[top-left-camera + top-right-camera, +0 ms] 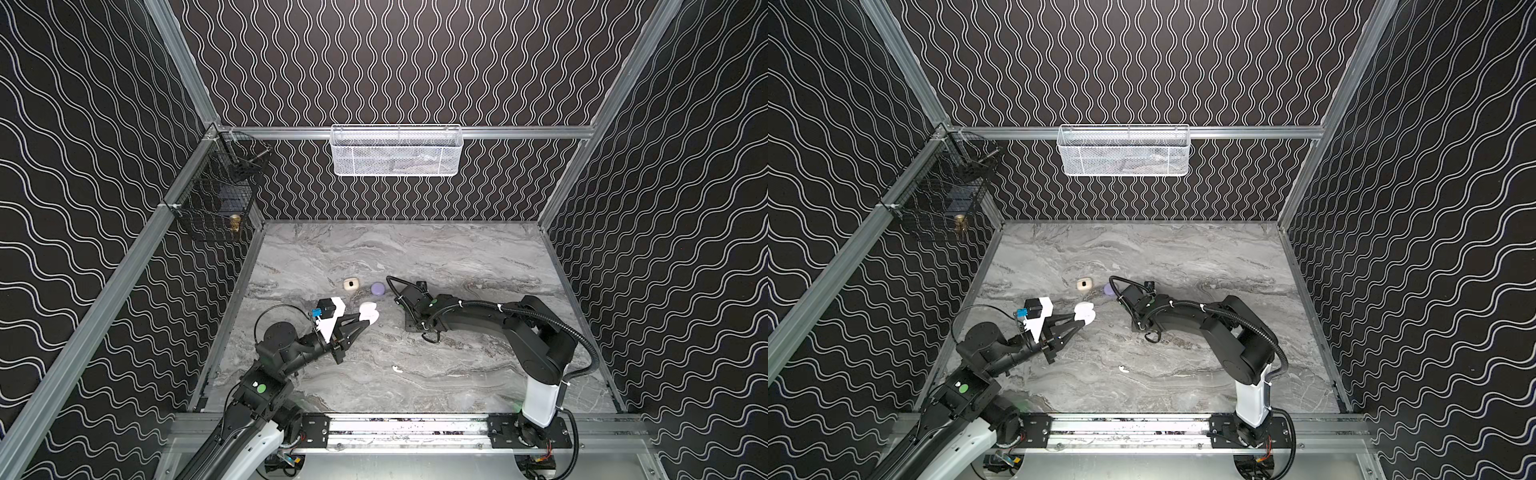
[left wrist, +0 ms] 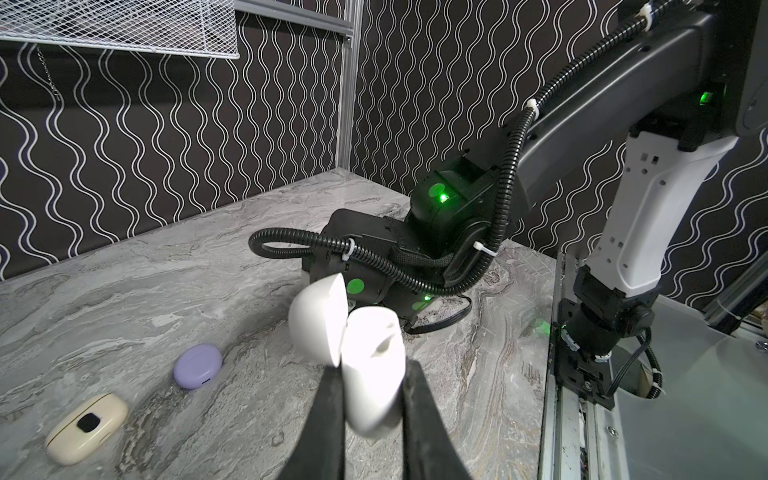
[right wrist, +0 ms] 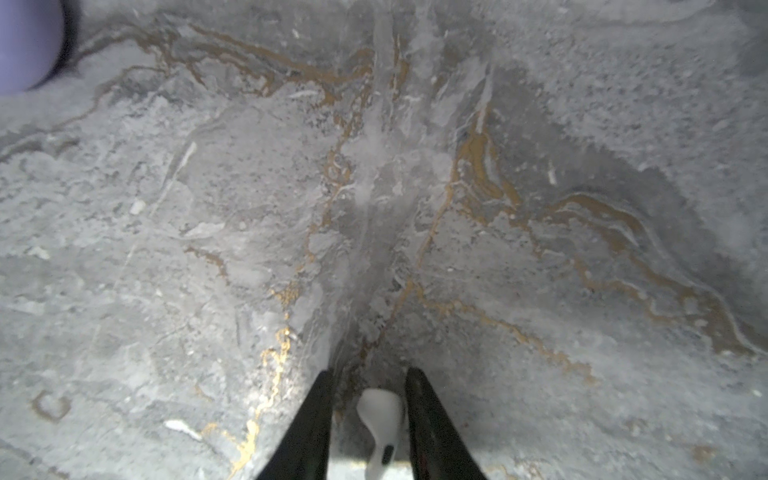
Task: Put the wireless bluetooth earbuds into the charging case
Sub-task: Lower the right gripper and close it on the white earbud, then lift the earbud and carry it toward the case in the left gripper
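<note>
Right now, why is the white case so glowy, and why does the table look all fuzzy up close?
Left wrist view: glare blows out the white case, hiding its detail. Right wrist view: the table is soft and blurry, probably too close to focus, and the lavender case is a smear at the edge. Both top views: evenly lit and sharper.

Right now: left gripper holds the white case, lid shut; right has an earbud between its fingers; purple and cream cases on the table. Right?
No: white case lid is open, per the left wrist view. Rest stands: left gripper holds it, right gripper has the earbud between its fingers, purple case and cream case on the table.
</note>
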Tool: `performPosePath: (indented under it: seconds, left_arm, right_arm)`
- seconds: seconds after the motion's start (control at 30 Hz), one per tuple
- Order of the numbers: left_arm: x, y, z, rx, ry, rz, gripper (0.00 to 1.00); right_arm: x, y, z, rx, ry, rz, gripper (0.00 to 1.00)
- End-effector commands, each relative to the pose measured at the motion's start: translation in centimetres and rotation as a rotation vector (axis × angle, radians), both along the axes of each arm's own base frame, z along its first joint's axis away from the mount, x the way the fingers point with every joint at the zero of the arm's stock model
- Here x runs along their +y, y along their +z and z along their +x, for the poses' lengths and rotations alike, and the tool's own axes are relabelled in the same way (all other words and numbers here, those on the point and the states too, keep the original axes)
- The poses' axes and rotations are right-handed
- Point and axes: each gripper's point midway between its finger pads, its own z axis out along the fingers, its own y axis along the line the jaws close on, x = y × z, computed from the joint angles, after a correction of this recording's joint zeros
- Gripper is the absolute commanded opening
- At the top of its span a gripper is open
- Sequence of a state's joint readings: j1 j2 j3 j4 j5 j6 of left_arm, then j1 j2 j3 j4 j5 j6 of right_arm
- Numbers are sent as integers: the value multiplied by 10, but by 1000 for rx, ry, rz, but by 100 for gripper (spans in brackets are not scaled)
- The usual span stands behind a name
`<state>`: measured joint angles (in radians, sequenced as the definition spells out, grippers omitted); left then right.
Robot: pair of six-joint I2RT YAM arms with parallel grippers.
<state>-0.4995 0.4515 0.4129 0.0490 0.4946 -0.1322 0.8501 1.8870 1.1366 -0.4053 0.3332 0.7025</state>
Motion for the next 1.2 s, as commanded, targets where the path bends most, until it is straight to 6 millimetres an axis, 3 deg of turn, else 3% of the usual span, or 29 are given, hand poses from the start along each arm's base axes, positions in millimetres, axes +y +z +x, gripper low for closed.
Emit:
performPosePath:
  seconds: [0.0, 0.57, 0.77, 0.93, 1.17]
  left_arm:
    - [0, 6, 0, -13, -1, -15, 0]
    - [0, 7, -1, -16, -1, -16, 0]
    - [0, 7, -1, -16, -2, -17, 0]
    - [0, 7, -1, -17, -1, -17, 0]
    - [0, 10, -5, -38, -15, -31, 0]
  right_arm:
    - [-11, -6, -10, 39, -22, -43, 32]
    - [-10, -8, -11, 37, -22, -39, 16]
    - [-7, 7, -10, 7, -24, -11, 13]
    - [-4, 50, -6, -84, -28, 30, 13]
    - [15, 167, -19, -346, 4, 144, 12]
